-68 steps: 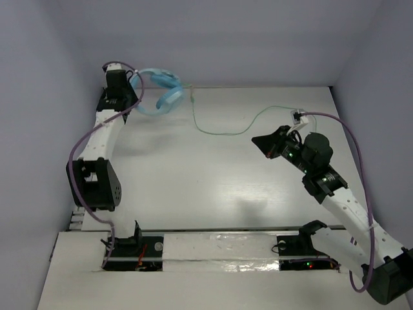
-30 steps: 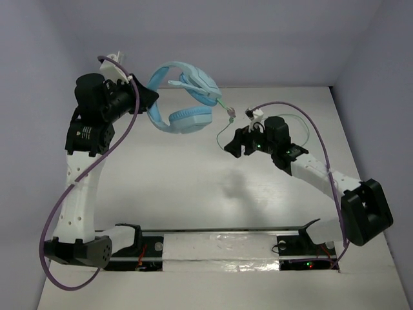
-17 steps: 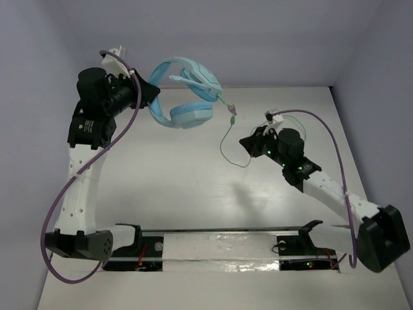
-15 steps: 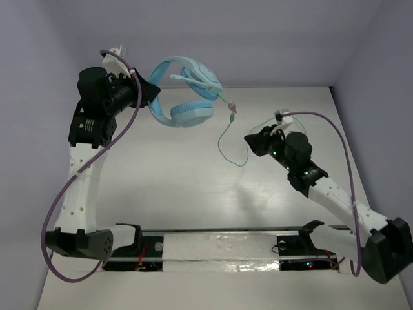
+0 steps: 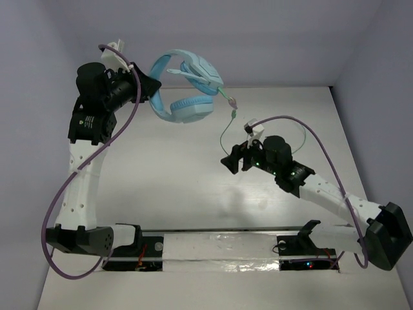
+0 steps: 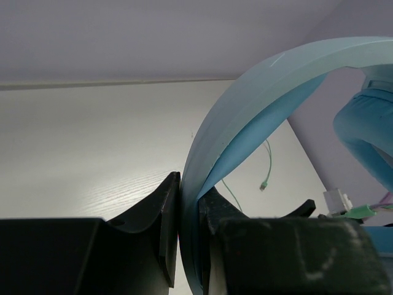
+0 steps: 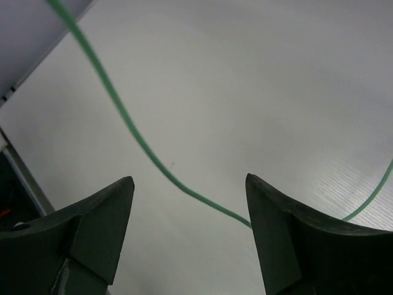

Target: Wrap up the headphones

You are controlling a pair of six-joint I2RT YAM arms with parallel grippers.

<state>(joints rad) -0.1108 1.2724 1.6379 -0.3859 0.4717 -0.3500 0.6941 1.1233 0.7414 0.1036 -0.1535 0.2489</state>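
Top external view: a white desk [image 5: 168,181] is boxed in by pale walls [image 5: 271,39], with a reflective strip [image 5: 219,248] along the near edge where both arm bases are bolted. Thick purple robot cables [image 5: 59,203] loop beside each arm; the right arm's one arches up over its wrist, just beside the thin green cable [image 5: 224,132] of the headphones [image 5: 187,90]. That green cable hangs between the headset and the right gripper [image 5: 231,161].

The headphones are in the air above the far left part of the desk, near the back wall. The left gripper [image 5: 150,90] is clamped tight on the padded headband [image 6: 245,104], which the left wrist view shows pinched between its two black fingers. The headset is light blue, with big angular ear cups [image 5: 192,111] out to the right of the gripper; the round pads face each other. The cable leaves the cups on the right and drops in a loose loop.

The right gripper stands wide open above the middle of the desk and holds nothing. In the right wrist view the cable crosses the gap between its fingers [image 7: 101,212], clear of the left one and passing behind the right one.
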